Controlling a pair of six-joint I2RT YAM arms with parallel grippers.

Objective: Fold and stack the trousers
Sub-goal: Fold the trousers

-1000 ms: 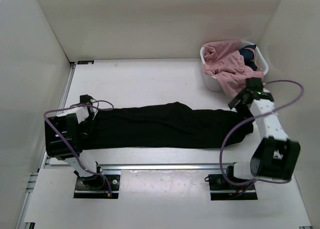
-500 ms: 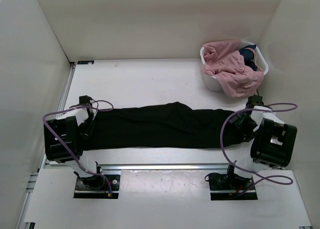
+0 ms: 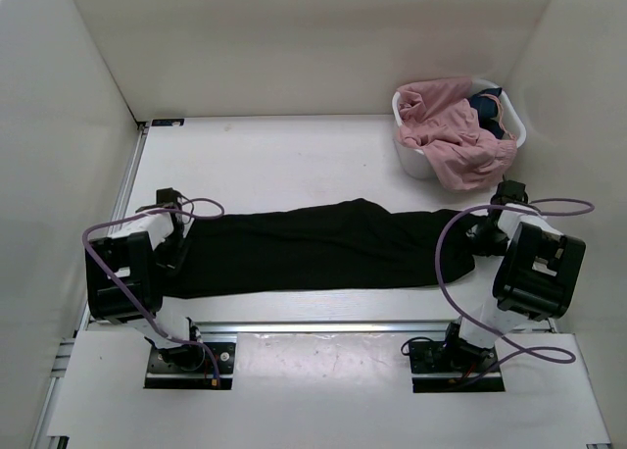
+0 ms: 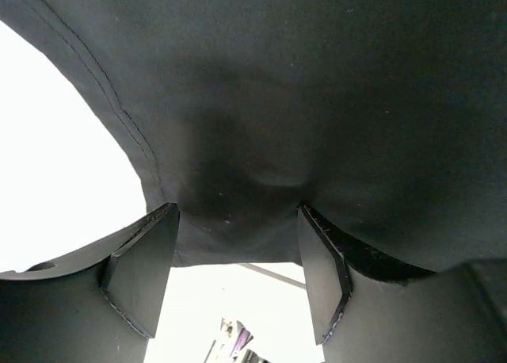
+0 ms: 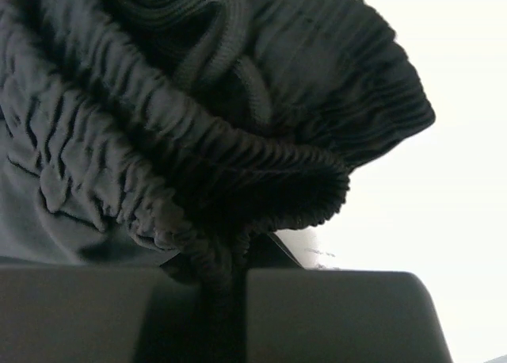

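Now right tool clamps trousers waistband; left tool straddles hem edge.

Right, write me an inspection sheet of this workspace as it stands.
Surface: white table, no spills seen.
Job's things: black trousers stretched out left to right, not yet folded; elastic waistband at the right end.
Clutter: white basket at the far right, pink clothes heaped in it and spilling over its rim.
Grippers: left gripper open, trouser edge lying between its fingers; right gripper shut on the waistband.
Cables: purple cables loop from both arms; the right one hangs across the trousers' right end.
Surroundings: white walls on three sides; nothing else seen.
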